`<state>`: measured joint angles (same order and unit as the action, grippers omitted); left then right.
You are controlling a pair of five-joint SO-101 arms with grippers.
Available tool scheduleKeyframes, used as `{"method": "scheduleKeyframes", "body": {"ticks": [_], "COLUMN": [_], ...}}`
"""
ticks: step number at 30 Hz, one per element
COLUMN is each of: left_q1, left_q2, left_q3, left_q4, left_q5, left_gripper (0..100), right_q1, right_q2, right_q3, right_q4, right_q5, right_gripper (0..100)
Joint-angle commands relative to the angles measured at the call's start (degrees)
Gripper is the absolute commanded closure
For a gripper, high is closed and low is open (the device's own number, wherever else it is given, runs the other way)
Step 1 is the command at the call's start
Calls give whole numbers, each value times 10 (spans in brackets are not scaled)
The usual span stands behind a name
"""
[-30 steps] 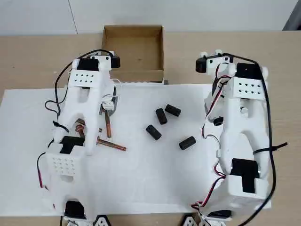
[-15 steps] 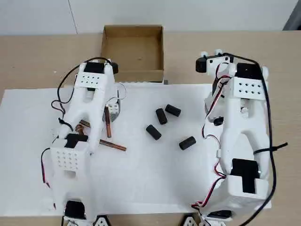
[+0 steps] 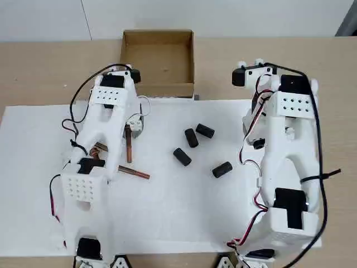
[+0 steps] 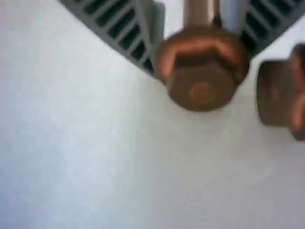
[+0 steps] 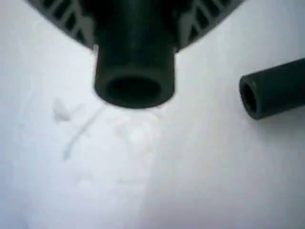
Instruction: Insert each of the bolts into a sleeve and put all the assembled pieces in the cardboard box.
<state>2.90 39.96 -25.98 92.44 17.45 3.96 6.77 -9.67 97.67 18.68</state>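
My left gripper (image 3: 129,128) is shut on a copper bolt (image 3: 128,146) that hangs over the white sheet; in the left wrist view its hex head (image 4: 202,71) sits between the grey fingers (image 4: 119,28). A second bolt (image 3: 134,172) lies on the sheet just in front, and a third (image 3: 97,149) is partly hidden under the left arm. My right gripper (image 3: 257,140) is shut on a black sleeve (image 5: 134,71) near the sheet's right side. Several loose black sleeves (image 3: 191,137) lie mid-sheet, one (image 5: 274,93) close to the held sleeve.
The cardboard box (image 3: 124,56) stands open at the back, just beyond the white sheet (image 3: 167,218). Both arms' bodies and cables flank the sheet on either side. Bare wooden table (image 3: 44,72) surrounds it.
The left arm's body has swung a little to the right, with the bolt still in its gripper. The right arm and the loose sleeves have not moved.
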Motion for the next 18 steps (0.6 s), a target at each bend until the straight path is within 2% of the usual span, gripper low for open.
{"method": "scheduleKeyframes", "body": {"ticks": [1, 7, 10, 18], "left_q1": [-7, -15, -11, -5], "left_q2": [17, 40, 40, 40], "left_q3": [-17, -18, -20, -40], "left_q4": [-13, -13, -15, -3], "left_q5": [1, 0, -14, -20], "left_gripper": [914, 923, 993, 994], "right_q1": [2, 2, 0, -4], "right_q2": [-33, -33, -33, -41], "right_q3": [-2, -2, -2, -6], "right_q4": [11, 11, 10, 12], "right_q5": [-1, 0, 0, -4], "right_gripper": [995, 995, 995, 995]}}
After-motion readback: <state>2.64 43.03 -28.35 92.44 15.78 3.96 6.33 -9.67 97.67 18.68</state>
